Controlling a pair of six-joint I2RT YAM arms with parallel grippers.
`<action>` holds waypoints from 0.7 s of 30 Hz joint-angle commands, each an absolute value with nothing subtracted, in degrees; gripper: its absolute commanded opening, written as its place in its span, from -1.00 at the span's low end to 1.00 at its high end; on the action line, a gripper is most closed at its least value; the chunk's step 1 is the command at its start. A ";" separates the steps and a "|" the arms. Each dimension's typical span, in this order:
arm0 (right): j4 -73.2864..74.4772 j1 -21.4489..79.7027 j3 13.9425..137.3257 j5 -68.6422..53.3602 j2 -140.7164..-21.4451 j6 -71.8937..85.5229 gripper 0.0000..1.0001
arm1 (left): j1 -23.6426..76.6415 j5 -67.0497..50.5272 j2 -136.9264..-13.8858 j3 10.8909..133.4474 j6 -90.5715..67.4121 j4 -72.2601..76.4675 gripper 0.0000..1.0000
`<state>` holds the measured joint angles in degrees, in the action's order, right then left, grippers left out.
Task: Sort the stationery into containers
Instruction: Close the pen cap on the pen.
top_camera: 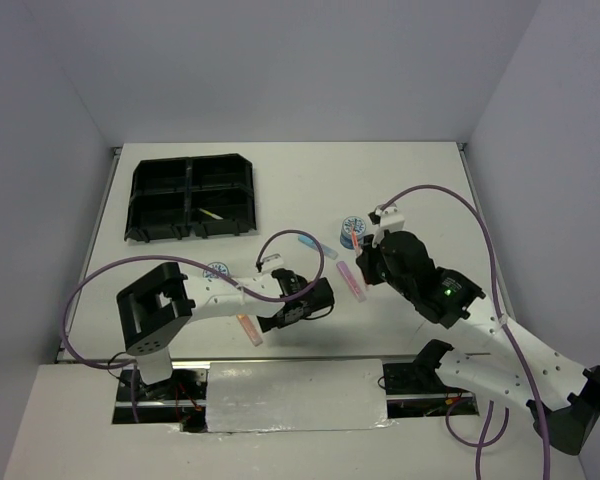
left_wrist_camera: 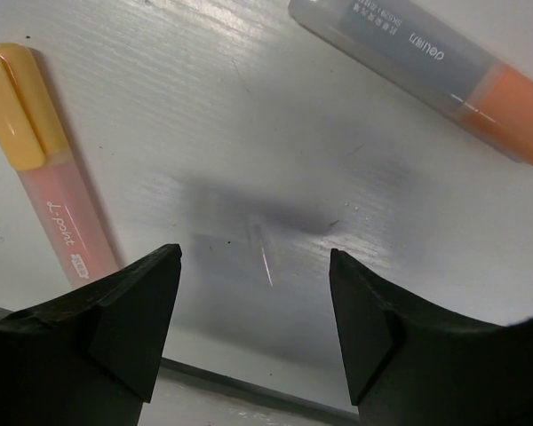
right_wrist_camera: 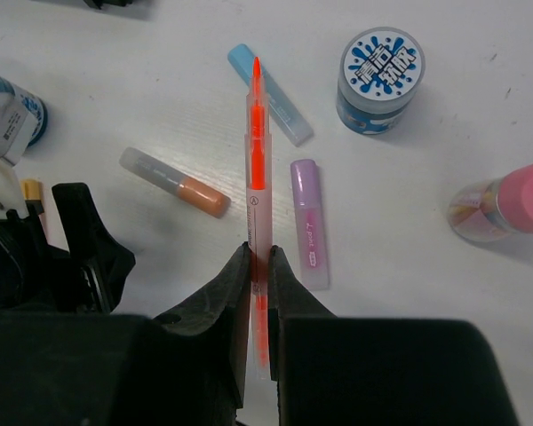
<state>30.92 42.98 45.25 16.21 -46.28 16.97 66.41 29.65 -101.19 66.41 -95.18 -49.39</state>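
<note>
My right gripper (right_wrist_camera: 258,253) is shut on a thin orange pen (right_wrist_camera: 257,160) and holds it above the table, tip pointing away. Beneath it lie a blue marker (right_wrist_camera: 271,95), a purple marker (right_wrist_camera: 309,222) and an orange-capped marker (right_wrist_camera: 176,182). A blue tub (right_wrist_camera: 381,78) and a pink-capped bottle (right_wrist_camera: 502,211) stand to the right. My left gripper (left_wrist_camera: 253,266) hangs open over bare table, with a yellow-capped marker (left_wrist_camera: 44,169) to its left and the orange-capped marker (left_wrist_camera: 426,75) ahead on the right. The black tray (top_camera: 190,198) sits at the far left.
A second blue tub (top_camera: 217,270) stands beside my left arm. One near compartment of the tray holds a thin yellowish item (top_camera: 212,214). White walls close the table on three sides. The near table edge runs just below my left gripper (top_camera: 315,297).
</note>
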 commanded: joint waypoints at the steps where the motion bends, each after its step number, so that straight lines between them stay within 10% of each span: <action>1: 28.92 43.51 44.65 15.12 -44.83 16.35 -1.00 | 66.80 28.48 -102.39 67.59 -96.86 -49.66 0.58; 21: 29.53 44.12 45.79 13.98 -43.33 15.38 -1.00 | 66.45 24.70 -103.45 61.71 -96.59 -44.56 0.06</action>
<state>30.83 43.64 44.58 14.28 -44.38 16.36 66.52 26.17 -102.83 64.53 -95.96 -45.78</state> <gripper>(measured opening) 0.136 0.542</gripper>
